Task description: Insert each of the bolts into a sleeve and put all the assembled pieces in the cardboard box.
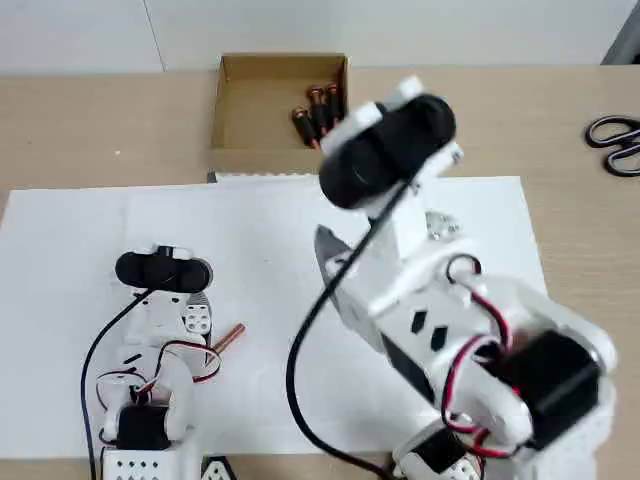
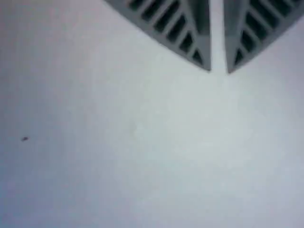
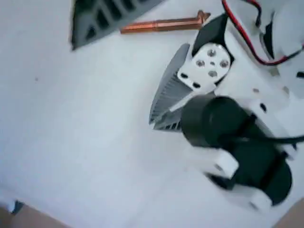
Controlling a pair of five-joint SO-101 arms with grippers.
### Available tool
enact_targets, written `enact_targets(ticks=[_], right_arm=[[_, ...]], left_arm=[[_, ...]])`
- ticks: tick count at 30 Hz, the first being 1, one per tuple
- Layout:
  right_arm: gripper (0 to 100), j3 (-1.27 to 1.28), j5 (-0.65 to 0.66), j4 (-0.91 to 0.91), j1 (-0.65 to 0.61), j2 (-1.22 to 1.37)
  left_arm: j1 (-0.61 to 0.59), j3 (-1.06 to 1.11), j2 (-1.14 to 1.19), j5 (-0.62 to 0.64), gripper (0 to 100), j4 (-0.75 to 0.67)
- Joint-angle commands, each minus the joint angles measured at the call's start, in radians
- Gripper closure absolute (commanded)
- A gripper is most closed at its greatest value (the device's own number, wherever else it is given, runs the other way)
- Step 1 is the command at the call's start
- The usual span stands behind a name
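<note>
A copper bolt [image 1: 228, 340] lies on the white paper [image 1: 110, 240] just beside my left arm, and shows as the bolt [image 3: 161, 23] in the right wrist view. My left gripper [image 2: 218, 69] points down at bare paper, shut with nothing in it; in the high view the left gripper [image 1: 196, 298] is a short way from the bolt's head. My right gripper [image 1: 335, 275] hangs open above the middle of the paper, with its fingers well away from the bolt. The cardboard box [image 1: 240, 100] at the back holds several black-and-copper assembled pieces [image 1: 318, 108].
Scissors [image 1: 615, 140] rest on the wooden table at the far right. The right arm's body covers much of the paper's right half.
</note>
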Motion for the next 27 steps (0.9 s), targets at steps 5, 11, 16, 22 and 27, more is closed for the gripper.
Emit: enact_targets(ticks=[5, 11, 16, 22, 27], right_arm=[[81.5, 0.222, -0.011, 0.002, -0.002, -0.096], [81.5, 0.327, -0.086, -0.007, -0.002, -0.12], [81.5, 0.341, -0.112, -0.008, -0.002, -0.116], [81.6, 0.396, -0.288, -0.024, -0.002, 0.001], [81.6, 0.396, -0.373, -0.022, 0.001, 0.062]], left_arm=[[-0.006, -0.008, -0.011, -0.003, 99, 0.002], [-0.006, -0.008, -0.011, -0.003, 99, 0.002], [-0.006, -0.008, -0.011, -0.003, 99, 0.002], [-0.006, -0.008, -0.011, -0.003, 99, 0.002], [-0.006, -0.008, -0.011, -0.003, 99, 0.002]])
